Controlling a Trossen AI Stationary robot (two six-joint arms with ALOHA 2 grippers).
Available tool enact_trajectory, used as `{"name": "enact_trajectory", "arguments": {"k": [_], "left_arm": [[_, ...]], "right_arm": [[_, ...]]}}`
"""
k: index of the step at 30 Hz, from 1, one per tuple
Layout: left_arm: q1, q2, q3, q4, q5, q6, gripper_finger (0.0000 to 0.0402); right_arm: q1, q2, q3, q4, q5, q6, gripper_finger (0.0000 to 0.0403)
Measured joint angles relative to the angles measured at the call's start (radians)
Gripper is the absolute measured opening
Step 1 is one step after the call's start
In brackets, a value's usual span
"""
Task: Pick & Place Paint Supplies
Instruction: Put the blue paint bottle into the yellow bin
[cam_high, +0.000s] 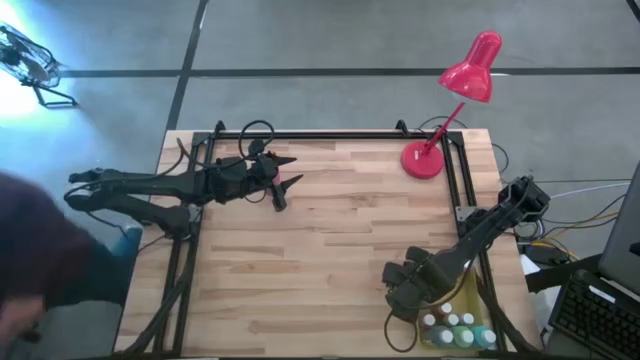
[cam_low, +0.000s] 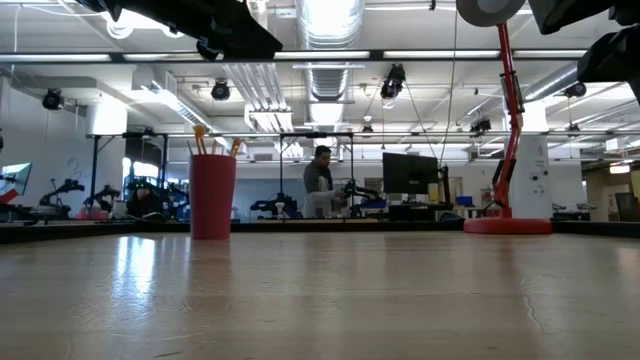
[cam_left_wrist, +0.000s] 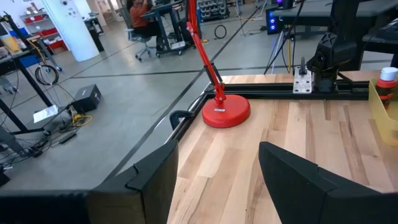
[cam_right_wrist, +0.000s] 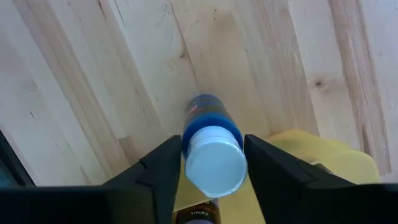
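Blue bottle (cam_right_wrist: 211, 140) with a white cap, upright between the right gripper (cam_right_wrist: 208, 168) fingers — one dark finger (cam_right_wrist: 163, 171) close on each side of the cap. Looks not yet held, jaws still closing on it, though real touch hard to be sure of. Under the bottle, bare wood table (cam_right_wrist: 112, 74) and the edge of a yellow tray (cam_right_wrist: 336, 158). Just beside, one more small bottle top with a dark label, half hidden.

From above: right gripper (cam_high: 405, 285) near the front right corner of the table (cam_high: 330, 250). Just beside it, the tray (cam_high: 482, 342) at the very corner, with a bunch of small white-capped bottles (cam_high: 452, 325) standing in it. Blue bottle itself hidden under the arm here.

Left gripper (cam_high: 283, 172) near the back left of the table, well apart from the bottles. Jaws part open, nothing in them — two dark fingers (cam_left_wrist: 155, 180) spread, with only wood between.

Red lamp (cam_high: 455, 100) at the back right, round base on the table, head out past the back edge. Red cup (cam_low: 212, 196) with brushes (cam_low: 200, 135) sticking up from it in the low view, standing on the table, far from the lamp base (cam_low: 506, 225). Person (cam_low: 320, 180) in the room far behind the table.
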Motion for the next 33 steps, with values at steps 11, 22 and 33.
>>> {"name": "enact_trajectory", "arguments": {"k": [11,22,33], "left_arm": [[0.000,0.000,0.000,0.000,0.000,0.000,0.0229],[0.000,0.000,0.000,-0.001,0.000,0.000,0.0229],[0.000,0.000,0.000,-0.001,0.000,0.000,0.0229]], "right_arm": [[-0.005,-0.001,0.026,-0.001,-0.022,-0.024,0.0111],[-0.005,-0.005,0.101,-0.011,-0.015,-0.060,0.0111],[-0.011,-0.013,0.112,-0.134,0.004,-0.092,0.0111]]}}
